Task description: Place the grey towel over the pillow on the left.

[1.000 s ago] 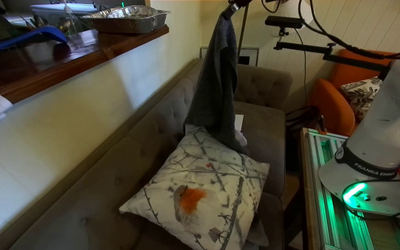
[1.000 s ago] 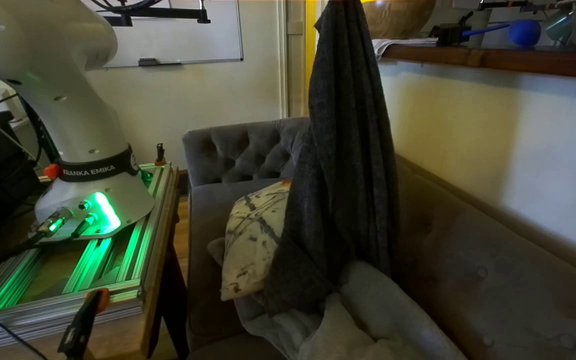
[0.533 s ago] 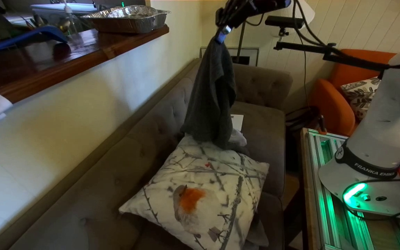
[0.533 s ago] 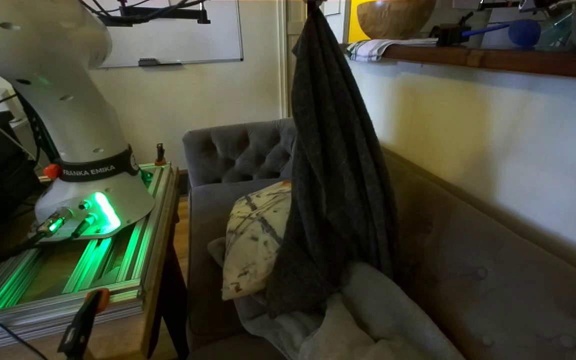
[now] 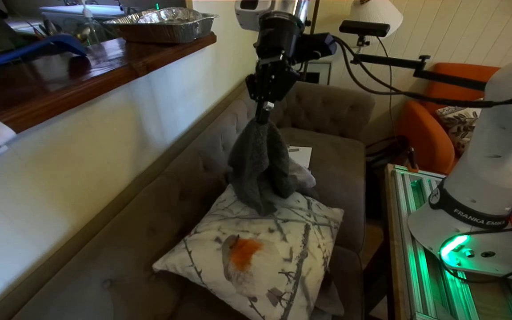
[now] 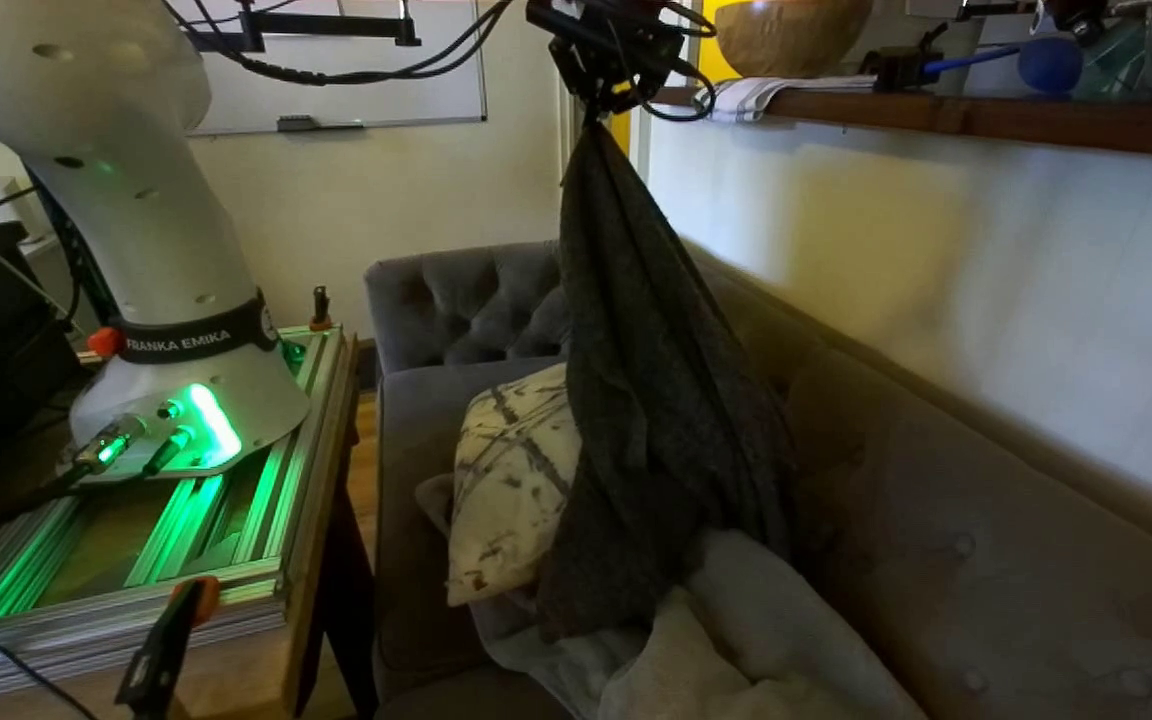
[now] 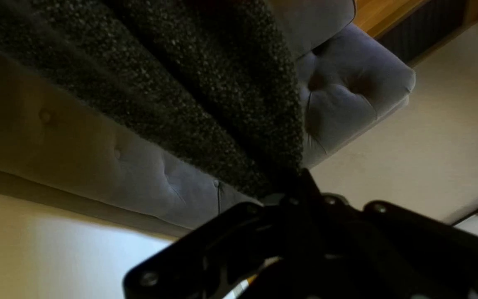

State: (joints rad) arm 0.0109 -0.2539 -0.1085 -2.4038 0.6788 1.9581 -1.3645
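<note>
My gripper [image 5: 263, 118] is shut on the gathered top of the grey towel [image 5: 256, 162], which drapes down from the fingertips in folds. In an exterior view the towel's lower end rests on the far part of the white bird-printed pillow [image 5: 260, 253], which lies on the sofa; the robin print stays uncovered. From another side, the long dark towel [image 6: 651, 400] hides part of the pillow [image 6: 511, 490], and the gripper [image 6: 593, 112] is above it. In the wrist view the towel [image 7: 206, 95] runs from the dark fingertips [image 7: 308, 182] to the top left.
The tufted sofa backrest [image 5: 149, 213] runs along the wall, under a wooden counter [image 5: 105, 71] bearing a foil tray [image 5: 167, 26]. A pale crumpled cloth [image 6: 776, 620] lies beneath the towel's end. The robot's table [image 5: 420, 266] stands beside the sofa.
My gripper has come down and shifted left in both exterior views, bringing the towel's top with it. The towel's lower end has slumped further onto the pillow's far part.
</note>
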